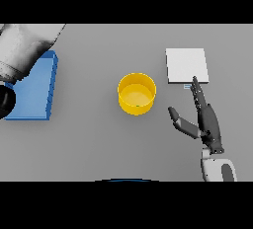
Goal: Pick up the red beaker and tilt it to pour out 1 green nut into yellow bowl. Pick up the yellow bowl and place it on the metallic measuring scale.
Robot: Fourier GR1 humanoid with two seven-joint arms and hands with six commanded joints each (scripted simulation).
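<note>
The yellow bowl (137,94) stands upright at the middle of the table, with a tiny green speck (136,105) low on its near inner wall. Right of it and further back, the square metallic scale (187,65) lies flat. My right hand (207,120) is open to the right of the bowl and apart from it. Its fingers point at the scale's near edge and its thumb is spread toward the bowl. My left arm (24,50) fills the upper left corner. A dark part of my left hand (5,102) shows at the left edge. No red beaker is visible.
A blue flat tray (34,92) lies at the left side of the table, partly covered by my left arm. Bare grey table lies between the tray and the bowl.
</note>
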